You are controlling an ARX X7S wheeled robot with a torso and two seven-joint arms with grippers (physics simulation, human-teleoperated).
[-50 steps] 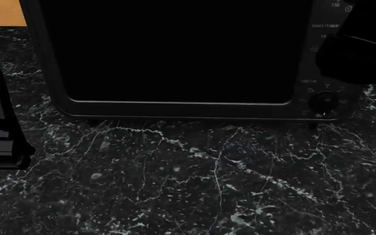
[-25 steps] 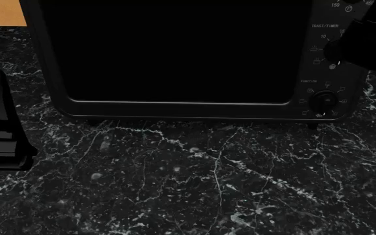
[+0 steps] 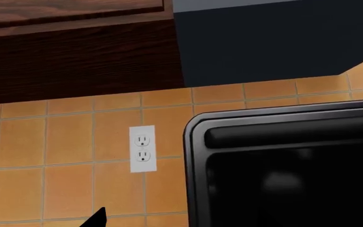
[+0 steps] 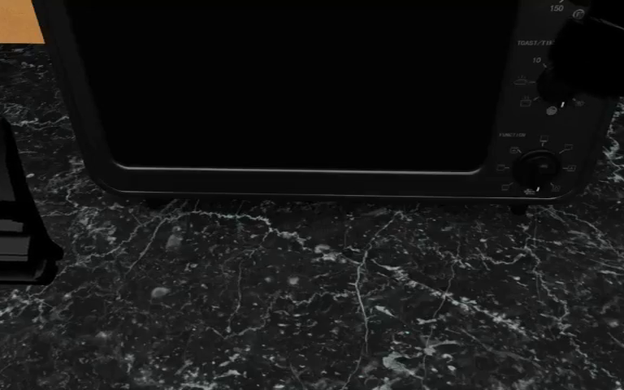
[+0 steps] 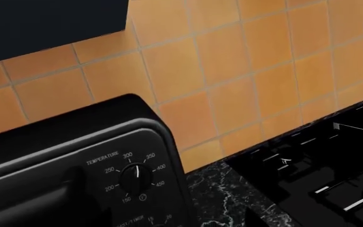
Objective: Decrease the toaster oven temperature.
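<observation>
The right gripper shows in the head view only as a dark mass over the upper right of the toaster oven, in front of the knob column, and I cannot tell whether its jaws are wide or narrow or whether they touch anything. The left gripper shows in its wrist view only as a dark tip, so its jaws cannot be judged either. The toaster oven stands at the back of the black marbled desk, its wide dark glass door facing the robot. Below the right arm, the function knob is uncovered, with white symbols around it. In the right wrist view the temperature knob sits in a ring of numbers from 150 to 450, and a black stovetop lies beside the oven. Behind are orange wall tiles with a white outlet. The black pointed shape at the desk's left is the left gripper.
</observation>
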